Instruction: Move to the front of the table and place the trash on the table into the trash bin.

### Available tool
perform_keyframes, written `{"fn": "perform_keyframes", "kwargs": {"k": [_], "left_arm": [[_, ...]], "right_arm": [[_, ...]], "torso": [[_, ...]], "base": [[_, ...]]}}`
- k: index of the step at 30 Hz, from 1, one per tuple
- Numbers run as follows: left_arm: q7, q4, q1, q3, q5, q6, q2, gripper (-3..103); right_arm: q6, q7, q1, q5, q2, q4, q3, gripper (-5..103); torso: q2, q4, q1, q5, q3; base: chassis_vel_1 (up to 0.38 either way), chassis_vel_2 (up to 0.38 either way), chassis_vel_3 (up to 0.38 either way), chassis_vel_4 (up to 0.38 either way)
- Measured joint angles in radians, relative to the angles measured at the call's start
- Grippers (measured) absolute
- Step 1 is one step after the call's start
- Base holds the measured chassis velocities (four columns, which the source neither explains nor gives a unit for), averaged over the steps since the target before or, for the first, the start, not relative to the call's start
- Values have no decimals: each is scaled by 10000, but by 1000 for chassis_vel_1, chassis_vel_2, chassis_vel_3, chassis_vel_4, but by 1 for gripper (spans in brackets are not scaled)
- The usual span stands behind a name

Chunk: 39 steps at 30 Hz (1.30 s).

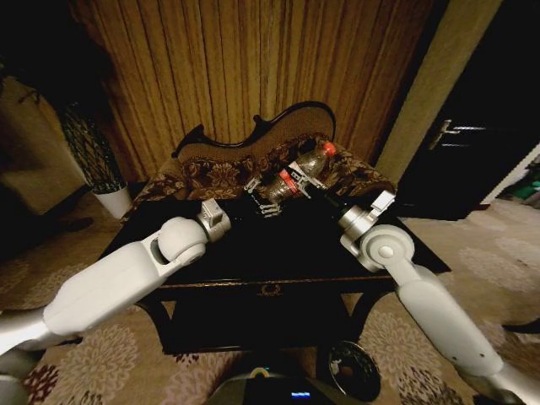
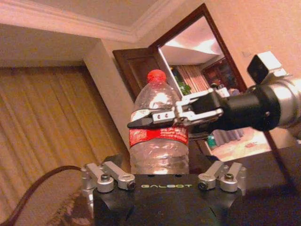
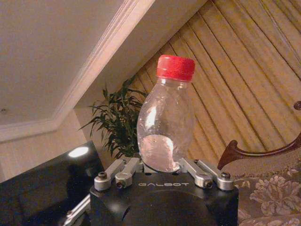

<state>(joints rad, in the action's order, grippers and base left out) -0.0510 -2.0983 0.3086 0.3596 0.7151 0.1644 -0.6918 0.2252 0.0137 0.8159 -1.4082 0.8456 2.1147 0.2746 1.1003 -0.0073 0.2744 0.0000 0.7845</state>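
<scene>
The bin (image 1: 353, 369) is sitting on the carpet nearest the robot, just before the counter's (image 1: 169, 240) front right corner; its inside is showing dark, contents unclear. Both arms are reaching forward over the black counter, elbows out and wrists angling inward. The right tool (image 1: 297, 179) is pinching a bottle (image 1: 305, 169) around its middle, holding it tilted above the counter's far edge, red cap (image 3: 175, 67) pointing away toward the sofa (image 1: 221, 175). The left tool (image 1: 263, 201) is opening around the bottle's lower end, its fingers (image 1: 251, 184) spread, not touching. "GALBOT" is reading on both wrist housings. The bottle is clear and looking empty, wearing a red label (image 2: 158, 135) whose print is unreadable.
</scene>
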Motion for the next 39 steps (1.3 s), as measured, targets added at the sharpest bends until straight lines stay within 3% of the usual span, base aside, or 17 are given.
{"fn": "perform_keyframes", "kwargs": {"k": [5, 11, 13, 14, 16, 17, 20, 21, 23, 25, 26, 27, 29, 32, 34, 39], "left_arm": [[-25, -167, 69, -150, 335, 35, 139, 98], [73, -442, 201, -657, 1032, 113, 810, 100], [569, -584, 617, -1315, 1773, 359, 1353, 100], [569, -584, 617, -1315, 1773, 359, 1353, 100], [1314, -506, 1363, -2607, 2567, 968, 1673, 100], [1314, -506, 1363, -2607, 2567, 968, 1673, 100], [1983, -359, 3043, -4781, 2959, 1648, 1872, 100], [1983, -359, 3043, -4781, 2959, 1648, 1872, 100], [2258, -682, 4923, -6983, 3290, 2087, 2215, 100], [2260, -749, 5283, -7387, 3307, 2098, 2275, 100], [2162, -1162, 7381, -9519, 3429, 2148, 2459, 100], [2162, -1162, 7381, -9519, 3429, 2148, 2459, 100], [2373, -1569, 9398, -11596, 3822, 2223, 2340, 100], [2565, -1692, 10076, -12376, 4025, 2302, 2127, 100], [3034, -1786, 10565, -13229, 4329, 2466, 1654, 100], [3767, -1803, 11008, -14058, 4611, 2626, 796, 100]], "right_arm": [[0, 24, 78, 337, -21, -163, 78, 24], [-139, 340, 280, 1160, 62, -524, 247, 24], [-161, 755, 565, 2070, 106, -653, 389, 24], [-161, 755, 565, 2070, 106, -653, 389, 24], [-101, 1306, 942, 3409, 142, -732, 583, 24], [-101, 1306, 942, 3409, 142, -732, 583, 24], [68, 2123, 1396, 5244, 206, -804, 889, 24], [68, 2123, 1396, 5244, 206, -804, 889, 24], [242, 2528, 1682, 5814, 90, -739, 1173, 24], [264, 2578, 1750, 5902, 52, -712, 1234, 24], [384, 2774, 2051, 6078, -126, -573, 1481, 24], [384, 2774, 2051, 6078, -126, -573, 1481, 24], [522, 2955, 2427, 5963, -379, -325, 1786, 24], [588, 3004, 2649, 5866, -543, -208, 1959, 24], [679, 3118, 2977, 5649, -761, -53, 2213, 24], [834, 3364, 3458, 5317, -998, 191, 2601, 24]], "torso": [[0, -1, 0, -1, 0], [0, -2, 0, 0, 0], [0, 1, 0, -1, 0], [0, 1, 0, -1, 0], [0, 2, 0, 0, 0], [0, 2, 0, 0, 0], [0, -5, 0, -2, 0], [0, -5, 0, -2, 0], [-1, -1, 2, -2, 1], [0, 0, 2, -2, 1], [0, 4, 0, 0, -1], [0, 4, 0, 0, -1], [2, 3, -2, 2, -2], [2, 1, -2, 2, -2], [1, -4, 0, 2, -1], [1, -2, 0, -2, 0]], "base": [[0, 0, 0, 0], [0, 0, 0, 0], [0, 0, 0, 0], [0, 0, 0, 0], [0, 0, 0, 0], [0, 0, 0, 0], [0, 0, 0, 0], [0, 0, 0, 0], [0, 0, 0, 0], [0, 0, 0, 0], [0, 0, 0, 0], [0, 0, 0, 0], [0, 0, 0, 0], [0, 0, 0, 0], [0, 0, 0, 0], [0, 0, 0, 0]]}}
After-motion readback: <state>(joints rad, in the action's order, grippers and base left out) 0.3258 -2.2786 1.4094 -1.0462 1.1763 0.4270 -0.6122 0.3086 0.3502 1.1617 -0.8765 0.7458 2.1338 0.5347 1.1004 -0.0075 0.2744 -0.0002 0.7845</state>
